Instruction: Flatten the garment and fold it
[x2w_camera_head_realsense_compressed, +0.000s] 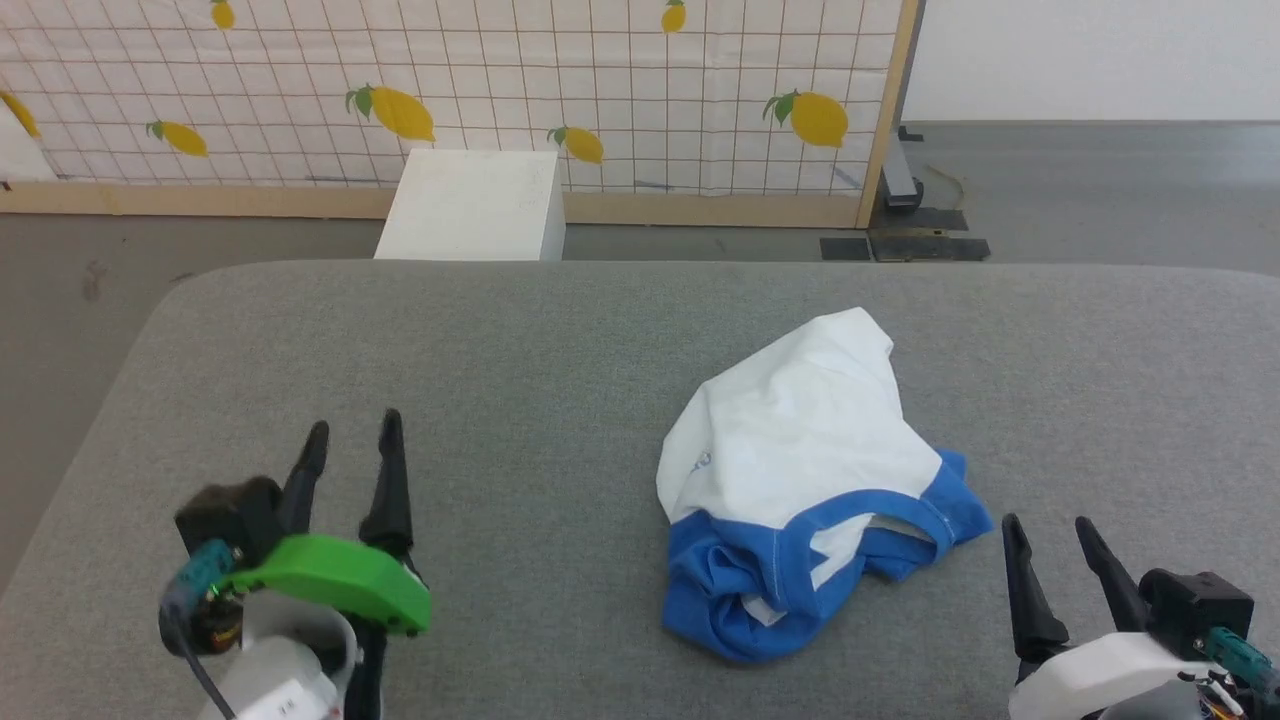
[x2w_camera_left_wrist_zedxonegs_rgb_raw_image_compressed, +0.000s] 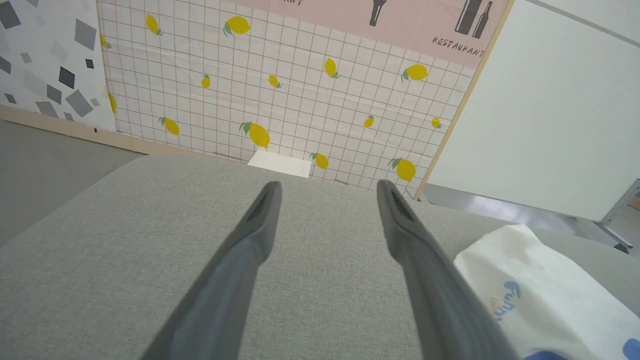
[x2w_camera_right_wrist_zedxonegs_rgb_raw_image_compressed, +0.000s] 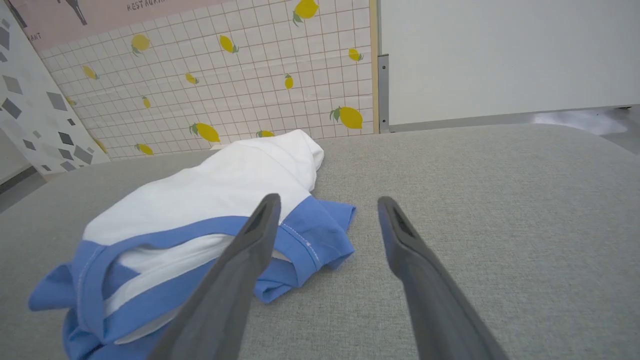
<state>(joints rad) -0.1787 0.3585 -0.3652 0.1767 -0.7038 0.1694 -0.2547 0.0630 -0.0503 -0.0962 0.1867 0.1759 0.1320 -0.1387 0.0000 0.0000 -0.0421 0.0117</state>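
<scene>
Left hand (x2w_camera_head_realsense_compressed: 354, 422): over the near left part of the worktop (x2w_camera_head_realsense_compressed: 520, 340). Its two dark fingers are spread apart with nothing between them. In the left wrist view the left hand (x2w_camera_left_wrist_zedxonegs_rgb_raw_image_compressed: 328, 185) has only bare grey fabric under the gap.

White box (x2w_camera_head_realsense_compressed: 470, 205): stands on the floor (x2w_camera_head_realsense_compressed: 60, 290) beyond the worktop's far edge, left of the middle. Behind it is the lemon-print panel (x2w_camera_head_realsense_compressed: 500, 90).

Garment (x2w_camera_head_realsense_compressed: 800, 440): lies crumpled in a heap on the worktop, right of the middle and closer to the near edge than the far one. The white body bunches toward the far edge. The blue sleeves and neckband are twisted together along the side facing the near edge. It is well apart from the left hand.

Lettering (x2w_camera_left_wrist_zedxonegs_rgb_raw_image_compressed: 505, 300): small and light blue, on the white cloth at the garment's (x2w_camera_left_wrist_zedxonegs_rgb_raw_image_compressed: 540, 290) left side.

Right hand (x2w_camera_head_realsense_compressed: 1047, 522): by the near edge, just beside the garment's blue right end, with a strip of grey showing between them in the head view. Its fingers stand apart and hold nothing. In the right wrist view the right hand (x2w_camera_right_wrist_zedxonegs_rgb_raw_image_compressed: 328, 199) points along the worktop, and the garment (x2w_camera_right_wrist_zedxonegs_rgb_raw_image_compressed: 220, 195) lies to the left of its fingers.
</scene>
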